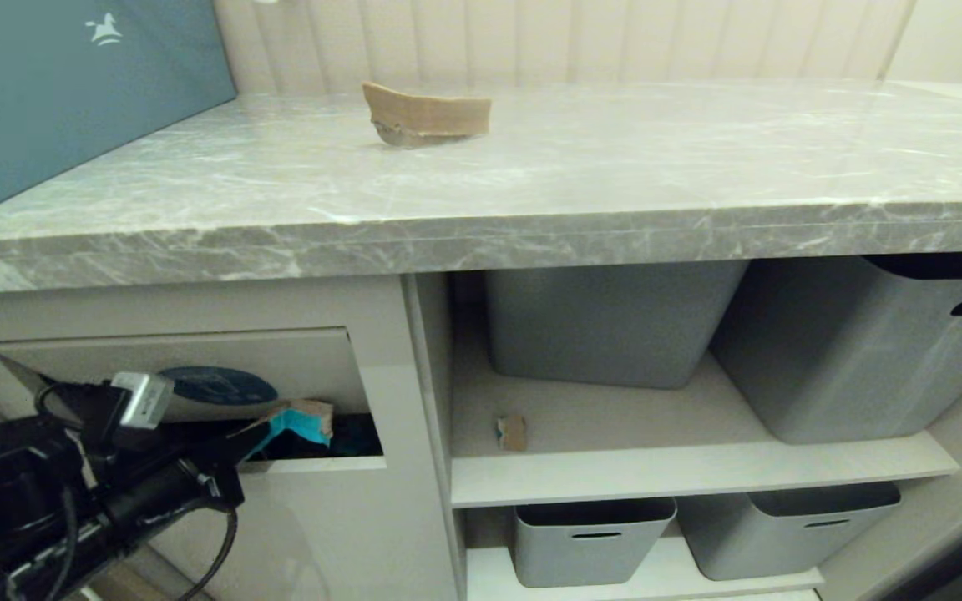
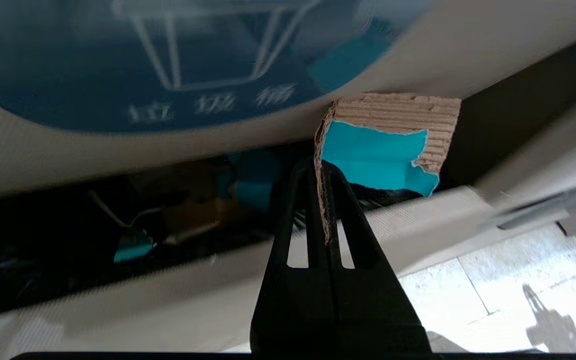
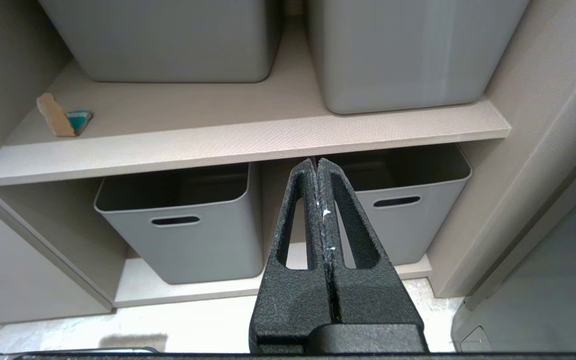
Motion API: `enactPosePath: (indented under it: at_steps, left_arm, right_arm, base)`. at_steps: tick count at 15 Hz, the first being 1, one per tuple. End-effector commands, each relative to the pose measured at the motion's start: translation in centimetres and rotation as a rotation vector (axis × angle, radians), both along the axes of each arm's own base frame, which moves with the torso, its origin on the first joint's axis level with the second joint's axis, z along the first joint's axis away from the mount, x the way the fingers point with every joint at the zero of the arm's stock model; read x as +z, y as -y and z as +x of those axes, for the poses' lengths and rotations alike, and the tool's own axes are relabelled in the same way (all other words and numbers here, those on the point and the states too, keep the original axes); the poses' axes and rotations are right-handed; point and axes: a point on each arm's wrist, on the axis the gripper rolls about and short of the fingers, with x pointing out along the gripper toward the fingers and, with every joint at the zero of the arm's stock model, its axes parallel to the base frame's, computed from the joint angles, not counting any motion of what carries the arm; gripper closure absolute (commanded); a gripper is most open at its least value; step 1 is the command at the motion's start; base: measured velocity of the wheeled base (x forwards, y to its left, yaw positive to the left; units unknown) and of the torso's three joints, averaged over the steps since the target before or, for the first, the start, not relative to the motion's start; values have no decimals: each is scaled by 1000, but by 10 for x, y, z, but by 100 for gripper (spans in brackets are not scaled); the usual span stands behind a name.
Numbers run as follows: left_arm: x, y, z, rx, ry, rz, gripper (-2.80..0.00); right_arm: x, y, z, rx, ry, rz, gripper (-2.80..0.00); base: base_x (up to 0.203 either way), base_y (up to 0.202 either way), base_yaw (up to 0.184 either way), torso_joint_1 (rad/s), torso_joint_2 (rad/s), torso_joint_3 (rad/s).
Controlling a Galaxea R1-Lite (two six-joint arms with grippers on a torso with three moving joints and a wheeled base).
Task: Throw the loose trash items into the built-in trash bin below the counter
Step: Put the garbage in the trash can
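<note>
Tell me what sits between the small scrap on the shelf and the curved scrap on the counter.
In the head view, the shelf, a grey tub, the counter edge and bare marble separate the small scrap from the curved scrap.

Head camera looked down across the counter [image 1: 531,184] and shelves, left wrist camera sat tight against the bin flap [image 2: 468,45], right wrist camera faced the grey tubs [image 3: 188,235] from farther back, sharing the shelf scrap [image 3: 63,117] with head view.
</note>
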Motion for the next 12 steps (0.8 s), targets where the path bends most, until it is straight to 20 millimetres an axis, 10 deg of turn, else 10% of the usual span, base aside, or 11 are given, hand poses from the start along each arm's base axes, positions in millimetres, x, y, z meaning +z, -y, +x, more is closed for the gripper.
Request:
enactPosePath:
  at_steps: [1,6,7,12]
  left_arm:
    - [-8,0,14,5,-17,-2,0]
    - [-7,0,24,31,-5,-6,0]
    - [-6,0,25,32,-1,-13,-280]
    - [-3,-1,24,47,12,-18,-280]
  right_arm:
    - [0,0,0,0,-3,1,0]
    - [0,0,0,1,-3,1,0]
    - [0,0,0,1,-3,1,0]
    - [0,0,0,1,-3,1,0]
  base:
    - [0,0,0,0,0,0]
    - [0,0,0,0,0,0]
    - [0,0,0,0,0,0]
    - [0,0,0,0,0,0]
